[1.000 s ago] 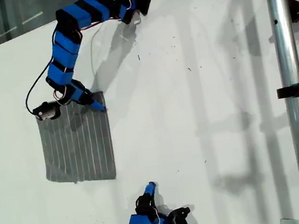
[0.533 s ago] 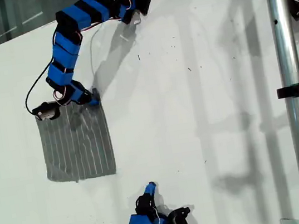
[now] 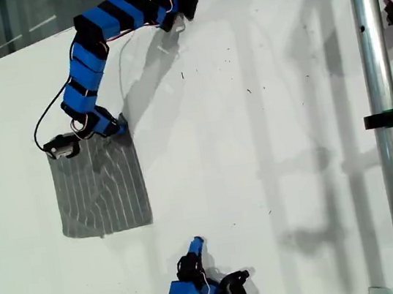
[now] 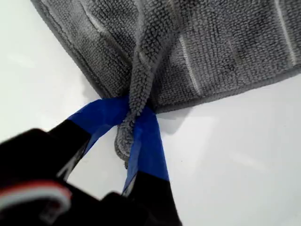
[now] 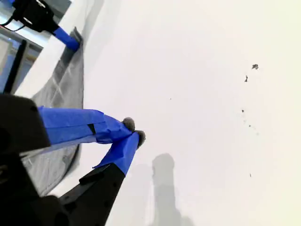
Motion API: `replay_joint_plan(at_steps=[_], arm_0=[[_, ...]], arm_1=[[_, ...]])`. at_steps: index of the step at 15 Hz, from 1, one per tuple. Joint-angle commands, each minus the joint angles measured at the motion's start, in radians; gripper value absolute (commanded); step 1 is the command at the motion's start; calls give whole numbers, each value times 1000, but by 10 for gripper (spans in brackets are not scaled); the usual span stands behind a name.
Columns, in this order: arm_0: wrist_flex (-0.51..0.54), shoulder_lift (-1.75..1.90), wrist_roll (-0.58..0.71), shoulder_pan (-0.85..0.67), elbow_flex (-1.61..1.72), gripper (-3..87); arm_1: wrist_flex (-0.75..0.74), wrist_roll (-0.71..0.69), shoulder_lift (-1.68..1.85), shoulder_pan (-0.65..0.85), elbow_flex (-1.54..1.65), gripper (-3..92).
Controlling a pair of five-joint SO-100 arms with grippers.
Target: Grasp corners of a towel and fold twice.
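The towel (image 3: 101,189) lies flat on the white bench (image 3: 270,143) toward the exterior view's left side, a grey rectangle with thin pale stripes running along its length, its far edge near the bench's far-left area in that view and its near edge well short of the bench's near edge. My first hand (image 3: 121,126) sits at the towel's far corner on the exterior view's right side, at the end of the blue arm that reaches down from the bench's far edge. In the first wrist view my first hand (image 4: 134,120) is pinched tight on that corner (image 4: 126,141): the two blue-taped fingers (image 4: 149,141) meet around a bunched ridge of cloth, and the fabric rises into a raised fold leading away from the grip while the rest of the towel (image 4: 225,52) stays spread on the bench. My second hand (image 3: 196,247) rests near the bench's near edge in the exterior view, well apart from the towel and pointing toward the bench's middle. In the second wrist view my second hand (image 5: 132,132) has its blue fingertips (image 5: 123,150) drawn together over bare bench, grasping nothing, with the towel (image 5: 61,94) off to one side.
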Motion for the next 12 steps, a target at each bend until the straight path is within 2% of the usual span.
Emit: replay_joint_plan(at_steps=[1, 4, 7, 9, 11, 12], arm_0=[[-38, -94, 23, -71, -132, -30], [-84, -629, 201, -132, -499, -30], [-115, -916, 532, -299, -724, -30], [-101, -1144, 704, -403, -876, -30], [-80, -1486, 805, -486, -1137, -21], [-51, -1652, 836, -526, -1287, 105]], arm_1=[[-2, 0, 17, -20, -15, -2], [-3, 5, 34, -35, -15, -2], [2, 14, 69, -60, 2, -2], [0, 23, 97, -78, 26, -2], [0, 32, 114, -101, 38, -2], [-2, 41, 123, -110, 51, -2]])
